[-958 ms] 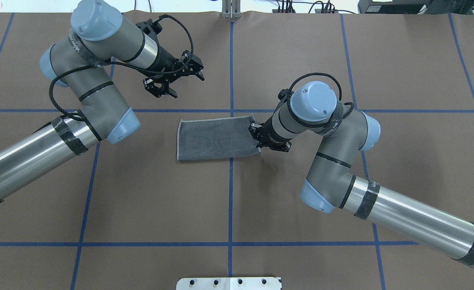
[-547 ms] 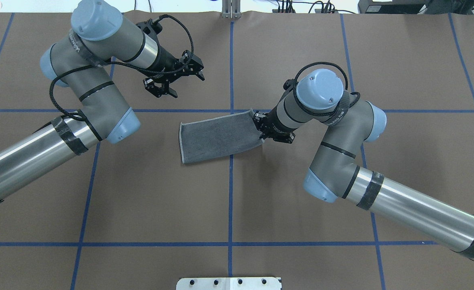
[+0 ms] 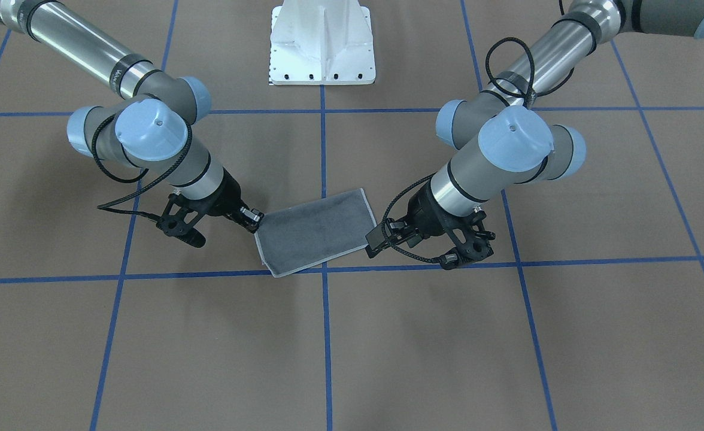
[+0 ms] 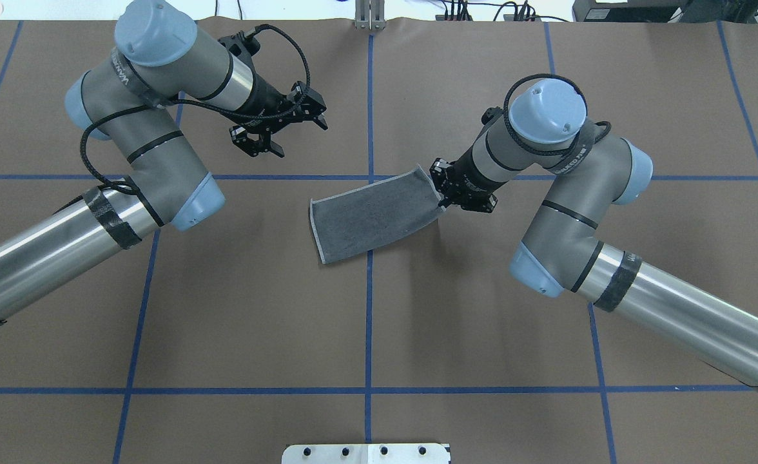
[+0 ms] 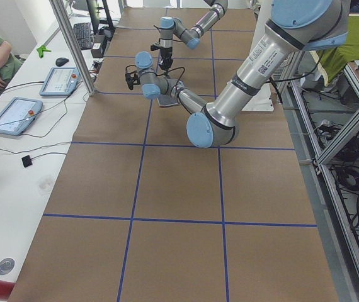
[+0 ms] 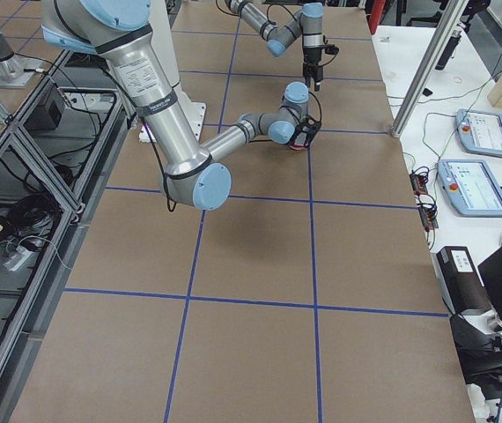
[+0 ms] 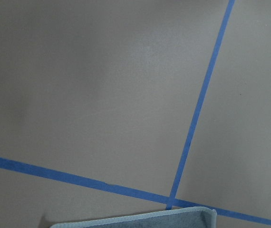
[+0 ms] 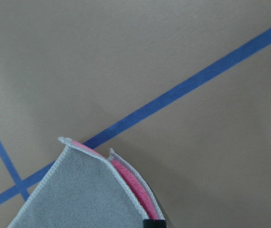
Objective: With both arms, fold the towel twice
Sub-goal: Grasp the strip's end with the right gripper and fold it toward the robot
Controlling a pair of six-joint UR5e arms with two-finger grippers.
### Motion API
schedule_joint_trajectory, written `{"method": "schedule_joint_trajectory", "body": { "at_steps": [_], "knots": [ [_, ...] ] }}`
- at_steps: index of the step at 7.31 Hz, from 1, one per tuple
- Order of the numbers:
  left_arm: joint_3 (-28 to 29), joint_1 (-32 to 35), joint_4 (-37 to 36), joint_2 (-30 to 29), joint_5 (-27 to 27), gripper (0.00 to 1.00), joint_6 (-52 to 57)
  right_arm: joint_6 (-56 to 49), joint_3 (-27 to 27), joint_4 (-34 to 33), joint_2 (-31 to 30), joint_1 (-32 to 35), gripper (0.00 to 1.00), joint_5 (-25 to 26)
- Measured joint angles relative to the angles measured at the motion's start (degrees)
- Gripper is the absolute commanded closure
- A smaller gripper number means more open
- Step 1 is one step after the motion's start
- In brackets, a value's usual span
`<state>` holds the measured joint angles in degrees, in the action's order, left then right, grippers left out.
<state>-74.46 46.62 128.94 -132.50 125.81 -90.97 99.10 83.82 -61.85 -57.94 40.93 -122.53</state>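
The towel point(image 4: 372, 216) lies near the middle of the table point(image 4: 224, 322), well in from every edge. It is already folded once, grey face up, and sits skewed across the blue tape lines point(image 4: 369, 309). Your right gripper point(image 4: 442, 193) is clamped on the short end that points to the robot's right, and that end is raised a little off the table. The right wrist view shows both layers in the pinch, slightly offset, with a strip of pink between them.

This is dragging and turning the whole towel, not starting the second fold. Carry the held end in a low arc over to the free short end. Lift only as much as you need, so the free end does not drag or turn further. Aim to lay stitched edge on stitched edge before you let go.

Your left gripper point(image 4: 318, 111) hovers near the middle of the table, close to the free short end of the cloth. Its jaws appear parted and it holds nothing. Consider bringing it down on the free end, so the cloth stays put during the fold.
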Motion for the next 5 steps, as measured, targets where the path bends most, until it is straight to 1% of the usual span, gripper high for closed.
{"method": "schedule_joint_trajectory", "body": {
  "at_steps": [1, 2, 4, 5],
  "knots": [
    [0.01, -0.02, 0.0, 0.02, -0.02, 0.0, 0.0, -0.06, 1.64, 0.14, -1.6, 0.38, 1.0, -1.79],
    [0.02, -0.01, 0.0, 0.04, -0.03, 0.0, 0.0, 0.05, 5.24, 0.07, -3.6, -0.43, 1.0, -3.86],
    [-0.02, 0.12, 0.02, 0.38, -0.11, 0.0, 0.0, 2.32, 13.29, -0.31, -6.4, -5.96, 1.0, -7.86],
    [-0.11, 0.22, 0.05, 0.85, -0.17, 0.0, 0.0, 5.31, 15.28, -0.31, -5.62, -9.91, 0.95, -8.05]
  ]
}}
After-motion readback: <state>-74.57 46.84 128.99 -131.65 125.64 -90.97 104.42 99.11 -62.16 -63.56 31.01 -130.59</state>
